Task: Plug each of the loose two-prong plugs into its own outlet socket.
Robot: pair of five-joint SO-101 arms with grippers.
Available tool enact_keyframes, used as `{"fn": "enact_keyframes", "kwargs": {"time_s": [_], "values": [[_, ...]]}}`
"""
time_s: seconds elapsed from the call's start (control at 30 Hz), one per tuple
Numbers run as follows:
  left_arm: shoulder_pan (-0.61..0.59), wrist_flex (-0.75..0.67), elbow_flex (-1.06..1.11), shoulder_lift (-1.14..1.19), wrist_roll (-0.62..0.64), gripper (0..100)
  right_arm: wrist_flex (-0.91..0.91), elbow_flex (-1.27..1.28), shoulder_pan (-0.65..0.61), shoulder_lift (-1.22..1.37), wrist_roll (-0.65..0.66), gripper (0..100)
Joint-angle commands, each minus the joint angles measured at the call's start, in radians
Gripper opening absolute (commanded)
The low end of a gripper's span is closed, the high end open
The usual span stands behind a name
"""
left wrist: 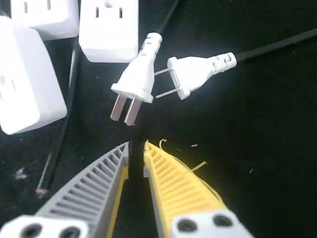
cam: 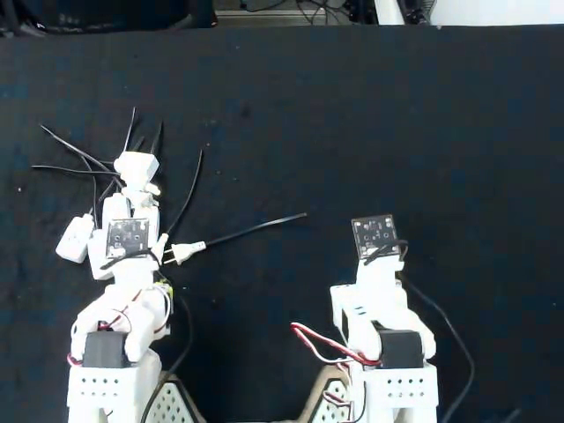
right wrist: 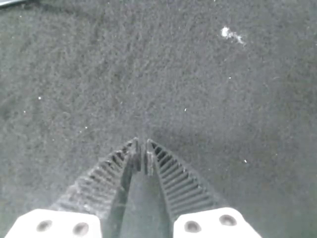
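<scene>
Left jaws slightly open near white plug (left wrist: 136, 82)

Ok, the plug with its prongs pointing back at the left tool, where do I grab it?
Probably its tapered white body, just behind the prongs, which must stay free. Come down from above with the left tool, now nearly shut, opened across the body; the other plug has its prongs against one side.
</scene>
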Motion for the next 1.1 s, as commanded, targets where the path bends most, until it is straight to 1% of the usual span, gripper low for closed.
{"fn": "enact_keyframes", "kwargs": {"time_s": [0.0,0.1,0.2,0.23,0.33,0.43,0.5,0.63,0.8,0.83,0.97,1.07], "values": [[0.038,0.0,0.021,0.002,-0.005,6,-0.002,0.001,0.017,-0.094,-0.002,1.1],[0.051,-0.023,0.018,0.002,-0.008,7,-0.02,0.001,0.017,-0.094,0.006,1.1],[-0.013,-0.146,-0.013,0.002,-0.015,7,-0.157,-0.001,0.017,-0.094,0.031,1.2],[-0.054,-0.199,-0.03,0.002,-0.041,7,-0.209,-0.001,0.017,-0.094,0.068,1.2],[-0.154,-0.353,-0.061,0.002,-0.178,7,-0.37,-0.001,0.017,-0.094,0.19,1.2],[-0.199,-0.407,-0.061,0.002,-0.284,7,-0.46,-0.001,0.017,-0.094,0.261,1.2],[-0.223,-0.422,-0.071,0.002,-0.324,7,-0.483,-0.005,0.017,-0.094,0.273,1.2],[-0.246,-0.437,-0.174,0.0,-0.313,7,-0.459,-0.102,0.017,-0.094,0.275,1.2],[-0.242,-0.388,-0.348,0.003,-0.308,7,-0.318,-0.32,0.02,-0.091,0.279,1.8],[-0.242,-0.374,-0.372,0.003,-0.308,8,-0.281,-0.366,0.02,-0.091,0.276,3.5],[-0.243,-0.296,-0.438,0.017,-0.307,19,-0.161,-0.542,0.018,-0.084,0.273,12.6],[-0.248,-0.235,-0.524,0.106,-0.313,19,-0.081,-0.685,0.021,-0.015,0.273,12.3]]}}
